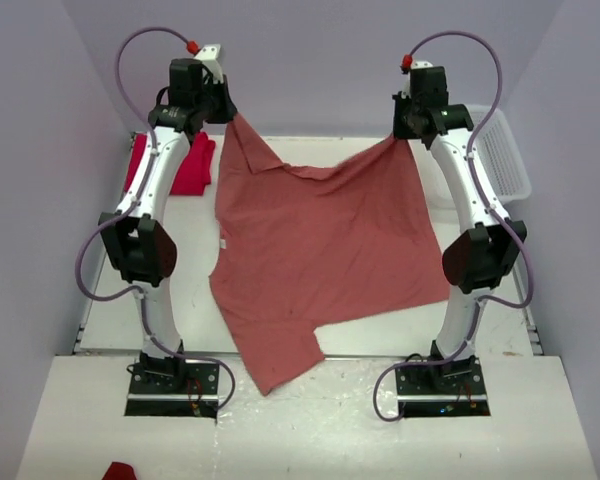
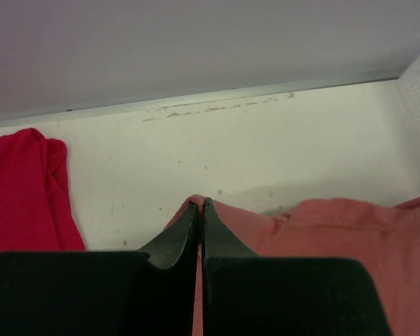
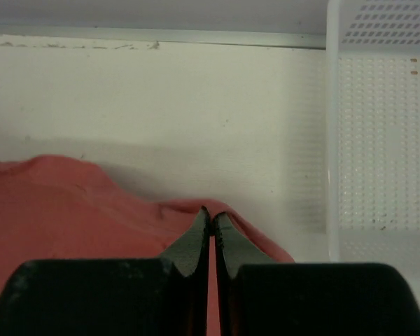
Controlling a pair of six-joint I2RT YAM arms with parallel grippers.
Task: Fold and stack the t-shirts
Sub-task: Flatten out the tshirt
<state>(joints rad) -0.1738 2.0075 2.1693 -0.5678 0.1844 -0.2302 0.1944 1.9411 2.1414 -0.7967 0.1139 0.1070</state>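
Pale purple walls (image 1: 310, 60) stand around a white counter (image 1: 185, 290). The left fingers (image 1: 225, 102) are squeezed tight on 1 corner of the pink t-shirt (image 1: 320, 240). The right fingers (image 1: 405, 132) are squeezed tight on another corner. Both corners are held up at the far side, and the cloth sags between them. The rest of the pink t-shirt lies spread over the middle of the counter and goes past the near edge. The red t-shirt (image 1: 192, 165) lies folded at the far left, beside the left arm. A white basket (image 1: 500, 150) sits at the far right.
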